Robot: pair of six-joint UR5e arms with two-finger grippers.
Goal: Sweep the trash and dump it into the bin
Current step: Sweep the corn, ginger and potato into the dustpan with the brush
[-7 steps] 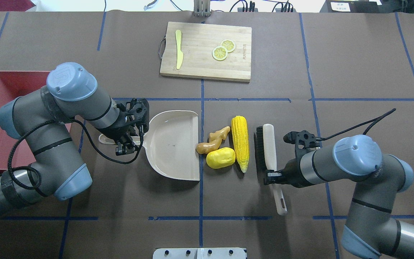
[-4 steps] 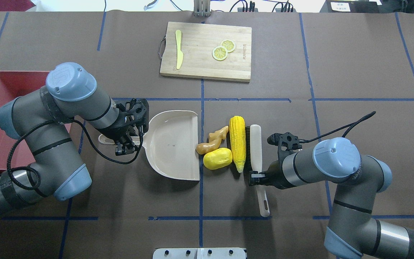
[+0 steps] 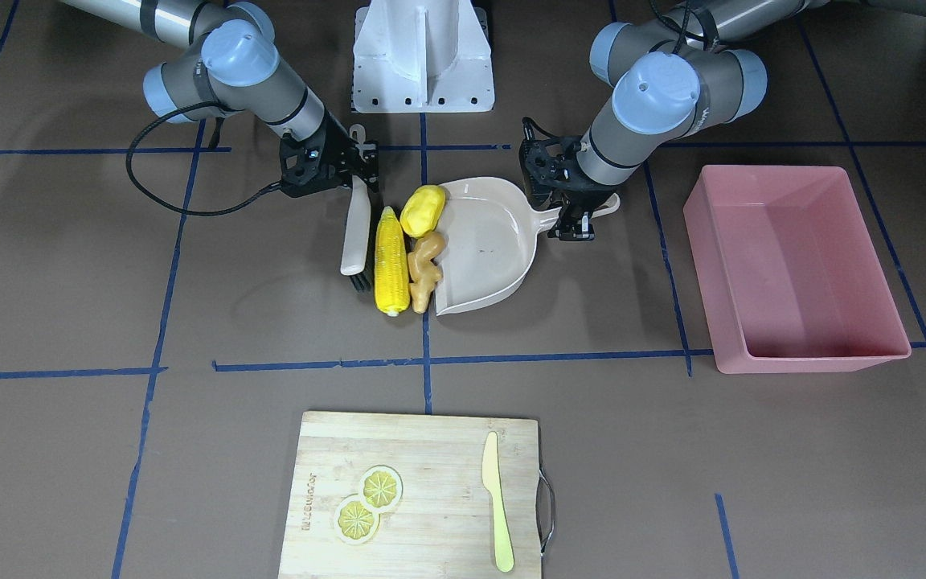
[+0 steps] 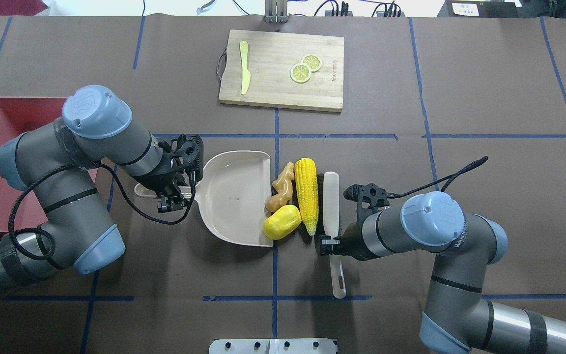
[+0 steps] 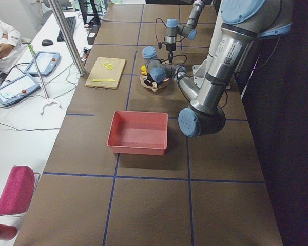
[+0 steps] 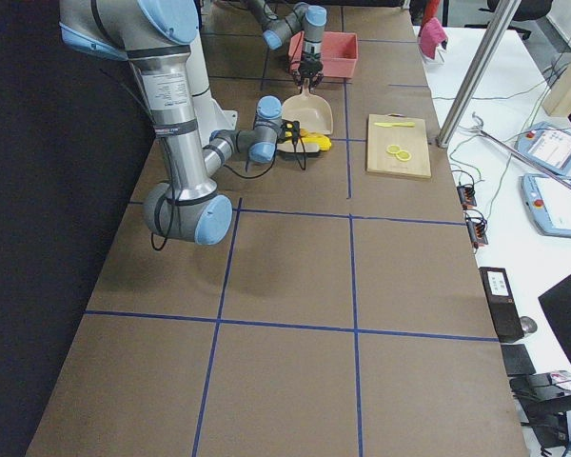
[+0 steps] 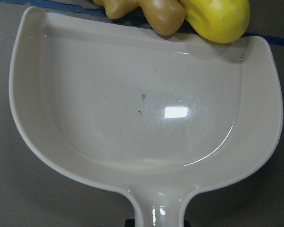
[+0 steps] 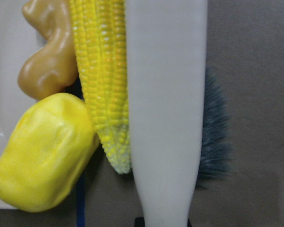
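Note:
The trash lies in a tight row at the mouth of the beige dustpan (image 4: 234, 196): a yellow corn cob (image 4: 306, 194), a tan ginger root (image 4: 280, 189) and a yellow potato (image 4: 282, 222) that overlaps the pan's lip. A white brush (image 4: 330, 201) presses against the corn's far side. My right gripper (image 4: 332, 241) is shut on the brush handle. On the pan's handle my left gripper (image 4: 172, 194) is shut. The pink bin (image 3: 813, 359) stands past the left arm, with nothing showing inside it. The left wrist view shows the ginger (image 7: 151, 12) and potato (image 7: 220, 19) at the pan's edge.
At the table's far side lies a wooden cutting board (image 4: 281, 88) with two lemon slices (image 4: 305, 68) and a pale knife (image 4: 245, 73). The robot's white base (image 3: 423, 56) is between the arms. Blue tape lines cross the brown table cover.
My right arm has swept the brush leftward, pushing corn, ginger and potato up against the dustpan's mouth. The left arm and dustpan have stayed still.

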